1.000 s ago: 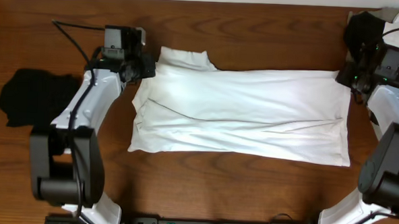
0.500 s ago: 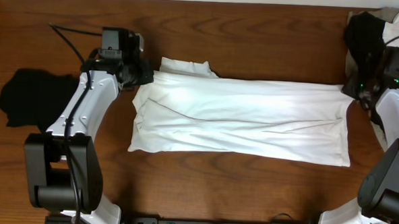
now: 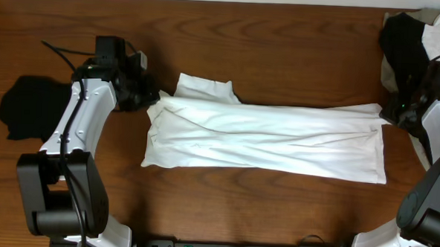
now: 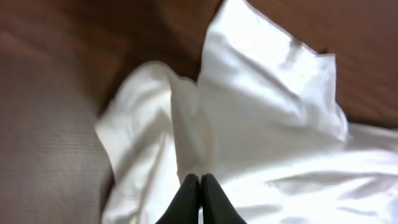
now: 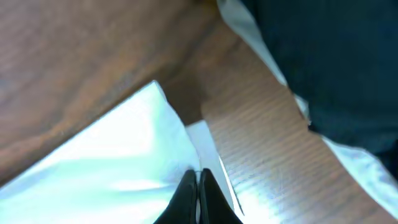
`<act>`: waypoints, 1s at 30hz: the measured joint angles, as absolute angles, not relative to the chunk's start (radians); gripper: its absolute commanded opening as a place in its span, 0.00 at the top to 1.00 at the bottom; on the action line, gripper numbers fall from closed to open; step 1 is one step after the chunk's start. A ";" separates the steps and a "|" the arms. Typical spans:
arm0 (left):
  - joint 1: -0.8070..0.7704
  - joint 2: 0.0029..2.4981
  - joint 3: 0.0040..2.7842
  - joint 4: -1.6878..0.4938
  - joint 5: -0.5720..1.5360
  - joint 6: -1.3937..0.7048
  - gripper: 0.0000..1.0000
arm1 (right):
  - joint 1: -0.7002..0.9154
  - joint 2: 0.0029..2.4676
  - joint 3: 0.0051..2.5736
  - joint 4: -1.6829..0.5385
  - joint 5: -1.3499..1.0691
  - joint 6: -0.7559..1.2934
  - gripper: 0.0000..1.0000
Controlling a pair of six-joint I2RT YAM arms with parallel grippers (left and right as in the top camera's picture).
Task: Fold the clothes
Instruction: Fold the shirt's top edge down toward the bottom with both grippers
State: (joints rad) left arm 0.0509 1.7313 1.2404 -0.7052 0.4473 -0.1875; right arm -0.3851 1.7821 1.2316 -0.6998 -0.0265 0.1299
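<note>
The white T-shirt (image 3: 264,136) lies as a long folded band across the middle of the table, with a sleeve sticking out at its far left. Its green square print is hidden. My left gripper (image 3: 152,100) is shut on the shirt's far-left edge; in the left wrist view its fingertips (image 4: 200,178) pinch white fabric (image 4: 261,106). My right gripper (image 3: 388,116) is shut on the shirt's far-right corner; in the right wrist view the jaws (image 5: 199,173) hold a thin fold of the white cloth (image 5: 124,155).
A black garment (image 3: 29,108) lies at the table's left side, beside my left arm. A pile of black and white clothes (image 3: 413,35) sits at the far right corner, close behind my right gripper; it also shows dark in the right wrist view (image 5: 323,56).
Both grippers have moved toward the front, pulling the shirt's far edge with them. The folded band is narrower and stretched tauter lengthwise.
</note>
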 measured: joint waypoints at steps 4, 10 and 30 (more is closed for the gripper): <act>0.051 1.731 1.240 -0.754 0.466 -0.188 0.94 | -0.385 1.782 1.232 -0.756 -0.025 0.130 0.99; 0.051 1.731 1.240 -0.812 0.472 -0.188 0.94 | -0.385 1.782 1.232 -0.823 -0.021 0.130 0.99; 0.051 1.731 1.240 -0.936 0.472 -0.188 0.94 | -0.385 1.782 1.232 -0.952 0.061 0.132 0.90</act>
State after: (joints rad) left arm 0.0505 1.7313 1.2404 -0.9356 0.4725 -0.1879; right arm -0.3851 1.7821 1.2316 -0.9520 0.0608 0.1322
